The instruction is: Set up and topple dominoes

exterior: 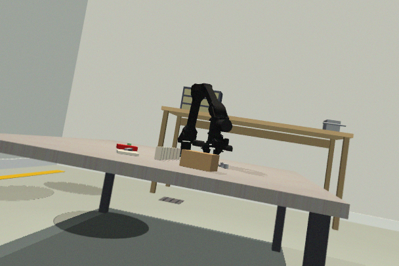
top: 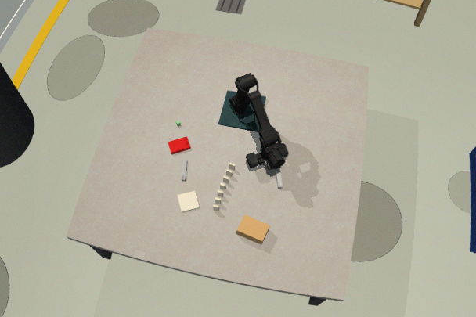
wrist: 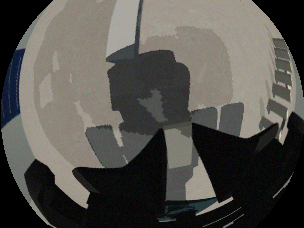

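Several cream dominoes stand upright in a slightly curved row [top: 223,185] [exterior: 167,153] [wrist: 283,78], left of the gripper in the top view. My gripper [exterior: 212,152] [wrist: 176,130] is shut on another cream domino [wrist: 179,149], which shows between the two black fingers in the wrist view. The fingers are low, at the table. In the top view the arm hides the held domino and the fingertips; in the exterior view the domino cannot be made out. The gripper is apart from the row.
A light grey bar [top: 279,181] [exterior: 224,165] [wrist: 123,27] lies close to the gripper. An orange-brown block [top: 253,228] [exterior: 199,160] lies near the row's far end. A cream square [top: 188,201], a grey bar [top: 184,171], a red block [top: 179,145] and a small green object [top: 178,123] lie beyond the row.
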`<action>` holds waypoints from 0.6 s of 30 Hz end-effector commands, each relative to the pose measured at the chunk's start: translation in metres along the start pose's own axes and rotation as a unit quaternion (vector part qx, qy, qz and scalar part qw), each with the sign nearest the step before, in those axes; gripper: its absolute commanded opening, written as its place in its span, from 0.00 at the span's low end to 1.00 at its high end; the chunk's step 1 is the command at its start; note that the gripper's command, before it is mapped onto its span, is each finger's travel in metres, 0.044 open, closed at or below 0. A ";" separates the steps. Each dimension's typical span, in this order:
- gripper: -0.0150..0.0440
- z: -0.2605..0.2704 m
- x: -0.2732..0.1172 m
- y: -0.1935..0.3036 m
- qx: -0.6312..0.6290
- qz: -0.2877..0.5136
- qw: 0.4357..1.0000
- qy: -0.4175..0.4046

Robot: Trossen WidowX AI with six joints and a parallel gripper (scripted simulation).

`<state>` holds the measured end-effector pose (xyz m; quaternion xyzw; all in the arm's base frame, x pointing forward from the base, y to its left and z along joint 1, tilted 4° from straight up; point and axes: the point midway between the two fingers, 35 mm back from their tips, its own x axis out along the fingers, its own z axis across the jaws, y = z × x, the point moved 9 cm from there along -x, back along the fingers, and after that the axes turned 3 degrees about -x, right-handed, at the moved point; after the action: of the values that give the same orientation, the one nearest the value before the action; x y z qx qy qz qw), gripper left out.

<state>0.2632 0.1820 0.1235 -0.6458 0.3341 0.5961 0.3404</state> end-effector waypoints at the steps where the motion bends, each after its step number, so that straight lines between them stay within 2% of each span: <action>1: 0.44 0.000 -0.002 0.000 0.000 -0.001 1.000 0.002; 14: 0.44 0.002 -0.144 0.001 0.000 -0.001 1.000 0.002; 18: 0.44 0.002 -0.160 0.001 0.000 -0.001 1.000 0.002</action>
<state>0.2517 0.1880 0.2738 -0.6472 0.3301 0.5961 0.3419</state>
